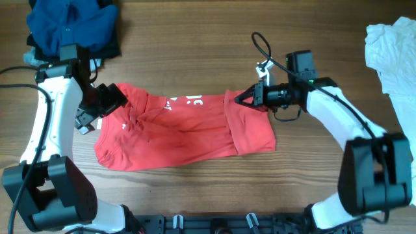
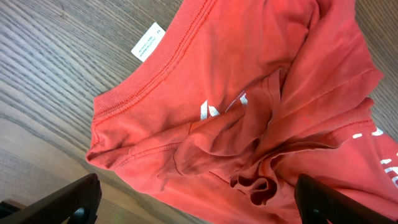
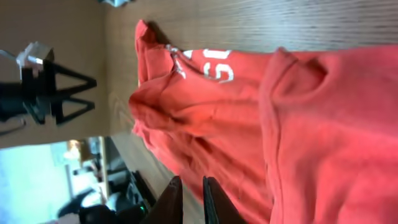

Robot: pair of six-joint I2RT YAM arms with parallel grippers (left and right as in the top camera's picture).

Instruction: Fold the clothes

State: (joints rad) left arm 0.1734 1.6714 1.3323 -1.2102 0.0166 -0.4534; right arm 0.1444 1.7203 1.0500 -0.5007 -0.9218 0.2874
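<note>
near edge first: bare wooden table [image 1: 195,195] between the arm bases and the shirt's near hem, open room there for a drag or a fold toward the robot. the red t-shirt [image 1: 182,133] lies flat across the middle of the table, long axis left to right, right-hand part already doubled over as a panel [image 1: 250,130]. cloth reads as light, soft, limp cotton; it will sag and crease from any single pinch, so it likely wants a hold at two spread points on an edge, hem or ribbed seam, not in mid-panel. not fragile, not slippery on wood by the look of it. left gripper [image 1: 112,99] hangs over the collar end, claw spread wide, nothing in it; its wrist view shows the ribbed collar [image 2: 155,74], a white label [image 2: 148,42] and a rumpled sleeve bunch [image 2: 255,186] below. that bunch probably needs smoothing before a fold there. right gripper [image 1: 244,99] sits at the shirt's far edge where the doubled panel begins, claw narrow, fingers nearly together; cannot tell whether cloth is caught between them. farther back: a blue garment heap [image 1: 71,26] at the far left corner, just behind the left arm, little slack that way. a white cloth [image 1: 390,52] at far right, well apart from the shirt.
</note>
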